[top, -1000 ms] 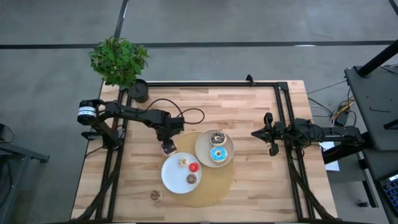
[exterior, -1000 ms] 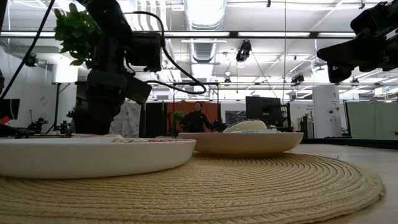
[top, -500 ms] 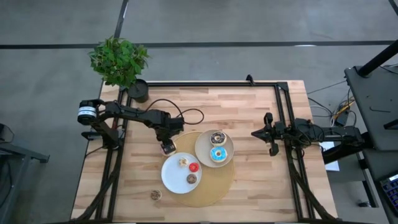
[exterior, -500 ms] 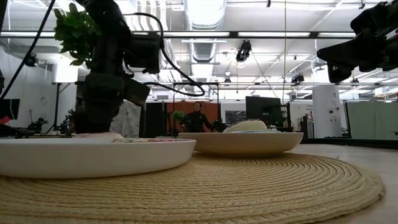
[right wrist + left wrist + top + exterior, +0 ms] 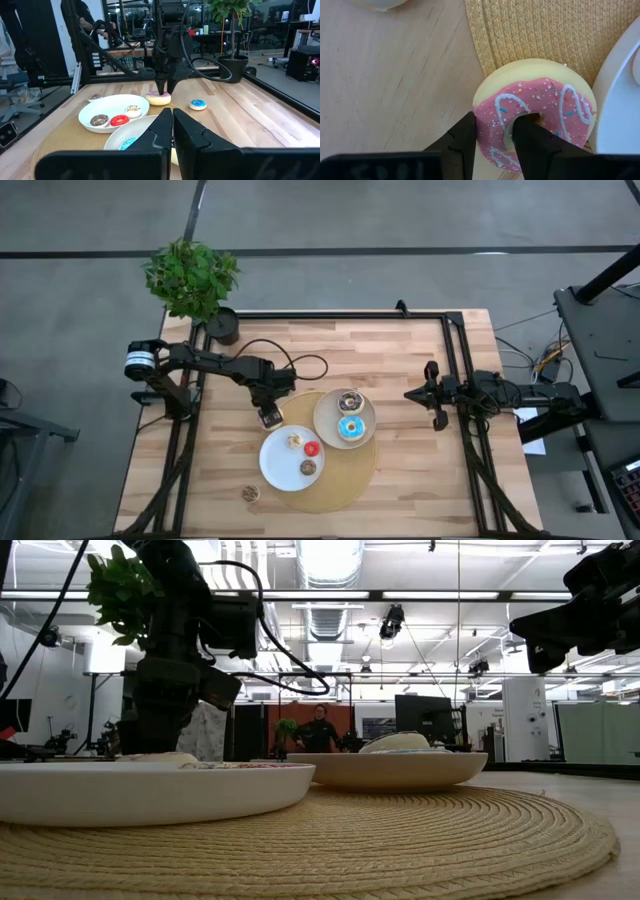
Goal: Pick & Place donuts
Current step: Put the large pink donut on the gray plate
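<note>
Directly under the left hand lies the pink donut; fingers straddle its rim, one in the hole, pinching it.

You have eight donuts in all, two plates, one white and one beige, one woven mat and one potted plant.

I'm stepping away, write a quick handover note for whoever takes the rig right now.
Left end effector: down at the woven mat's edge, fingers straddling one side of the pink donut's ring, one finger in its hole.
Right end effector: shut, empty, parked at the table's right side.
Done: three minis on the white plate; chocolate and blue-sprinkled donuts in the beige plate.
Left: pink donut, plus minis loose on the table.
</note>
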